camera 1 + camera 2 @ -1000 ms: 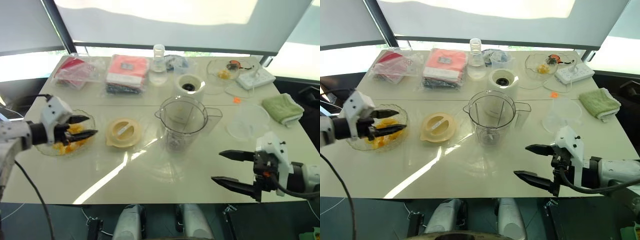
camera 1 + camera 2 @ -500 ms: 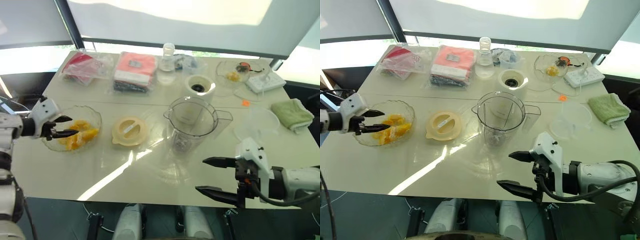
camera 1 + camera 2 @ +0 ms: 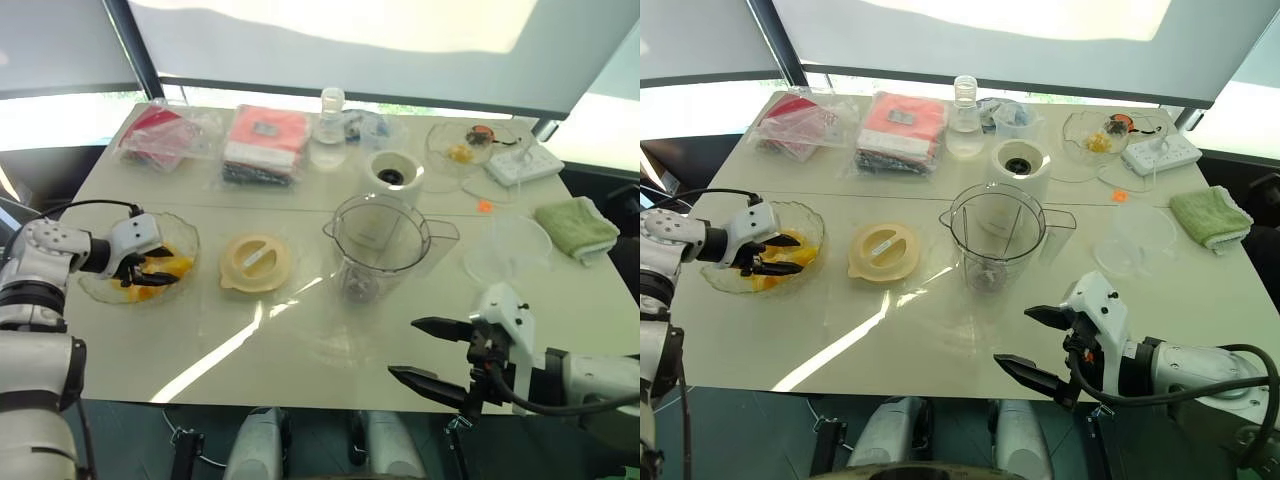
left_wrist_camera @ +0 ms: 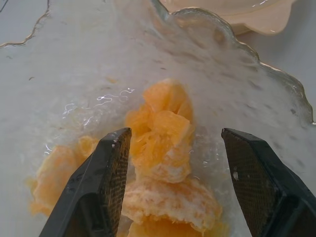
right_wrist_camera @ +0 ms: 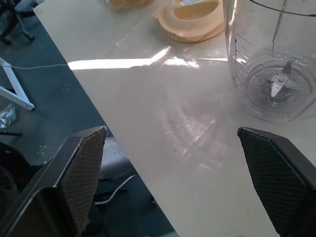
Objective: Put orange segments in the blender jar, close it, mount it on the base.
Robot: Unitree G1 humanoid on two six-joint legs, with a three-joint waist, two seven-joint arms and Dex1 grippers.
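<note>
Your left gripper [image 4: 170,185] is spread wide inside the glass bowl [image 3: 185,232] at the table's left, its 2 fingers on either side of the orange segments [image 4: 163,148], not yet closed on them. Your right gripper [image 3: 432,352] hangs released and empty over the near table edge. The blender jar [image 3: 378,245] stands upright mid-table beside the cream lid [image 3: 257,263], with the base [image 3: 392,172] just behind it

Yellow-orange orange segments [image 4: 165,133], cream lid [image 3: 257,263], clear blender jar [image 3: 378,245], seemingly green cloth [image 3: 571,223].
</note>
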